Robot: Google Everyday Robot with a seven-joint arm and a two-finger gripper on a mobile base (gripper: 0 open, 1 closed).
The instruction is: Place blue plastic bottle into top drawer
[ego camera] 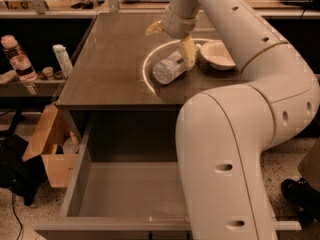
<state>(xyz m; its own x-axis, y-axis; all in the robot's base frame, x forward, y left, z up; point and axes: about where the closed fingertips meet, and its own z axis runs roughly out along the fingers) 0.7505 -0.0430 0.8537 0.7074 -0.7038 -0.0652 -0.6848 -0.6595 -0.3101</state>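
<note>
Blue plastic bottle (169, 69), lying at upper centre, is judged light, crushable and slippery; gripper (171, 45) is spread over it; a mid-body grasp is advised.

Dark brown table (110, 69) dead centre, bright ring of light (145, 76) on its top. Speckled floor (300, 156) down right. Wooden box (50, 151) low at left, beside the table. Cluttered shelf (35, 82) behind it, all dim.
</note>
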